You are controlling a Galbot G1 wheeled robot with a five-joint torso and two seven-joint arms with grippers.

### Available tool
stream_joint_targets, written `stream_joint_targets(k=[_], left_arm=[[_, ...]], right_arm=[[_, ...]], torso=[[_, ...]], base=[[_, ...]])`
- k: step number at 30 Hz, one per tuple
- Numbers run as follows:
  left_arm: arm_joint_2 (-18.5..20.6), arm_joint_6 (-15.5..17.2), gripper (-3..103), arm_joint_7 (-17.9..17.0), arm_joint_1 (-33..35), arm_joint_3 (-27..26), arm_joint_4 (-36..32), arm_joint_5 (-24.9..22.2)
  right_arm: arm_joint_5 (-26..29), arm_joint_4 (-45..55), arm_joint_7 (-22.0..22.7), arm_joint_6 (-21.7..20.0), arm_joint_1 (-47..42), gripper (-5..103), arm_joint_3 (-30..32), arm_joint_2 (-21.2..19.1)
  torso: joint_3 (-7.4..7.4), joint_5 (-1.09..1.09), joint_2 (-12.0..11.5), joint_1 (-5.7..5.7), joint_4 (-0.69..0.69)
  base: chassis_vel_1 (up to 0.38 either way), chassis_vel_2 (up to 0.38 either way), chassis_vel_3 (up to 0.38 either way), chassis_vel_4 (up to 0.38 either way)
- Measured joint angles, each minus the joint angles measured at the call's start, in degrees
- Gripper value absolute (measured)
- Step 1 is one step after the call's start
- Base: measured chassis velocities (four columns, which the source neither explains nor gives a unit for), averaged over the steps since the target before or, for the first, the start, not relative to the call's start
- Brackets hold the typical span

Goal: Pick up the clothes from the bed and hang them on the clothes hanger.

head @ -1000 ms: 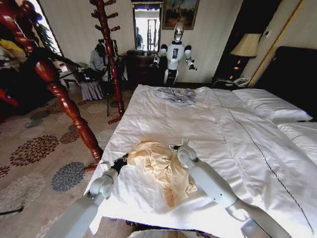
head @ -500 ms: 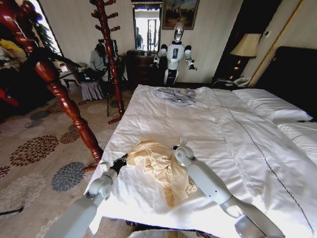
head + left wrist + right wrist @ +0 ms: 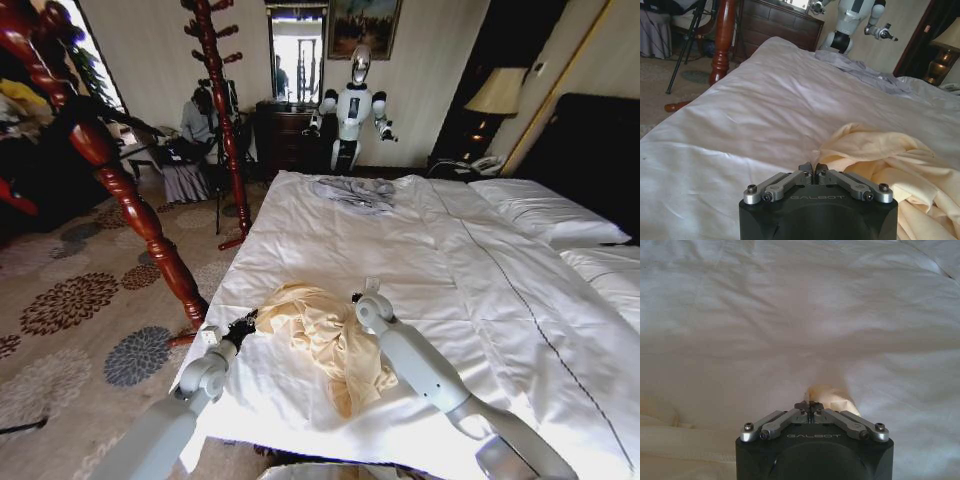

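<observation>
1. The cream-yellow T-shirt (image 3: pixel 325 335) lies crumpled in a heap on the white duvet of the bed (image 3: pixel 420 250), near the bed's near edge and between the robot's two arms.
2. The left gripper (image 3: pixel 243 325) sits at the shirt's left edge; in the left wrist view its fingertips (image 3: pixel 810 168) are pressed together on a thin fold of the shirt (image 3: pixel 890 165).
3. The right gripper (image 3: pixel 356 297) rests at the shirt's far right corner; the right wrist view shows its fingers (image 3: pixel 806 405) drawn tight, pinching a small tuft of cream fabric (image 3: pixel 832 396) against the duvet.
4. A grey garment (image 3: pixel 352 191) lies well apart, at the far end of the bed.
5. A reddish-brown wooden coat stand (image 3: pixel 130 195) rises off the bed's left side.
</observation>
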Motion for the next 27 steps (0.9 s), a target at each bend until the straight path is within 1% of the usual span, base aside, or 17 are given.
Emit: stream_joint_targets(k=[6, 8, 14, 15, 19, 20, 22, 24, 25, 27], left_arm=[[0.46, 0.0, 1, -0.05, -0.02, -0.04, -0.29, -0.07], [0.86, 0.0, 1, -0.13, -0.12, -0.3, -0.73, -0.27], [2.66, 0.21, 1, -1.23, -1.05, -1.46, -2.85, -1.76], [2.66, 0.21, 1, -1.23, -1.05, -1.46, -2.85, -1.76], [6.61, 0.78, 1, -3.13, -3.49, -1.88, -6.12, -4.82], [6.61, 0.78, 1, -3.13, -3.49, -1.88, -6.12, -4.82], [8.61, 1.07, 1, -3.61, -4.93, -1.88, -7.62, -5.92], [11.43, 1.51, 1, -4.22, -6.74, -1.91, -9.36, -7.82], [11.43, 1.51, 1, -4.22, -6.74, -1.91, -9.36, -7.82], [13.23, 1.74, 1, -4.7, -7.81, -2.12, -10.53, -9.06]], right_arm=[[0.29, 2.59, -0.47, 0.04, -0.97, 1, 0.68, -2.28], [0.58, 4.45, -1.01, 0.26, -1.74, 1, 1.31, -3.85], [0.54, 10.21, -4.1, 2.79, -3.83, 1, 3.8, -7.42], [0.54, 10.21, -4.1, 2.79, -3.83, 1, 3.8, -7.42], [1.01, 17.28, -7.93, 5.05, -7.45, 1, 8.31, -10.84], [1.01, 17.28, -7.93, 5.05, -7.45, 1, 8.31, -10.84], [0.74, 19.64, -9.36, 5.77, -9.28, 1, 10.35, -12.3], [0.01, 22.44, -11.06, 6.8, -11.55, 1, 13.12, -14.29], [0.01, 22.44, -11.06, 6.8, -11.55, 1, 13.12, -14.29], [-0.4, 24.14, -12.07, 7.56, -12.65, 1, 15.14, -15.38]], torso=[[0.0, 0.0, 0.0, 0.0, 0.0], [0.0, 0.01, 0.0, 0.0, 0.0], [0.0, 0.0, 0.0, 0.0, 0.0], [0.0, 0.0, 0.0, 0.0, 0.0], [0.0, -0.01, 0.0, 0.0, 0.0], [0.0, -0.01, 0.0, 0.0, 0.0], [0.0, 0.01, 0.0, 0.0, -0.01], [0.0, 0.01, 0.01, 0.0, -0.02], [0.0, 0.01, 0.01, 0.0, -0.02], [0.0, 0.01, 0.0, 0.0, -0.01]], base=[[0.0, 0.0, 0.0, 0.0], [0.0, 0.0, 0.0, 0.0], [0.0, 0.0, 0.0, 0.0], [0.0, 0.0, 0.0, 0.0], [0.0, 0.0, 0.0, 0.0], [0.0, 0.0, 0.0, 0.0], [0.0, 0.0, 0.0, 0.0], [0.0, 0.0, 0.0, 0.0], [0.0, 0.0, 0.0, 0.0], [0.0, 0.0, 0.0, 0.0]])
